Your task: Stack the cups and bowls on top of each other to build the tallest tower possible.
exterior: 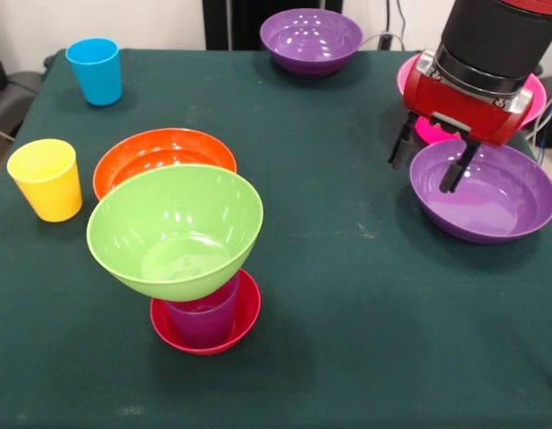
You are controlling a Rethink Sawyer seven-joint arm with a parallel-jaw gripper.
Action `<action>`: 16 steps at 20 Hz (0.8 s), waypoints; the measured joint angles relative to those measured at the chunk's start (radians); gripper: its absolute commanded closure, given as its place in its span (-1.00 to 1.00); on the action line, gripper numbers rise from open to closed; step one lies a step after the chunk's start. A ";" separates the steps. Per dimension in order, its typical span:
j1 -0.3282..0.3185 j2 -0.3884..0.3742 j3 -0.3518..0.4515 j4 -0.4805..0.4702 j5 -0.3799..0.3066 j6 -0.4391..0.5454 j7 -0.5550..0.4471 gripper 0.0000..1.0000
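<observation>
The tower stands at the front left: a small red bowl (209, 332) holds a purple cup (204, 315), and a lime green bowl (176, 231) sits tilted on the cup. A wide orange bowl (160, 156) lies just behind it. A yellow cup (46, 179) stands at the left and a blue cup (95, 71) at the far left. One purple bowl (489, 192) lies at the right, another purple bowl (311, 40) at the far edge. A big pink bowl (419, 127) shows behind the arm. My gripper (430, 162) is open, its fingers straddling the right purple bowl's left rim.
The dark green tablecloth (347, 295) covers the table. Cables and a black stand show beyond the far edge. The small orange bowl is out of view.
</observation>
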 measured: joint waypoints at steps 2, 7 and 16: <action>0.002 0.001 -0.004 0.003 0.004 -0.007 0.000 -1.00; 0.008 0.002 -0.015 0.027 0.016 -0.036 0.000 -1.00; 0.013 0.000 -0.023 0.126 0.035 -0.107 0.000 -1.00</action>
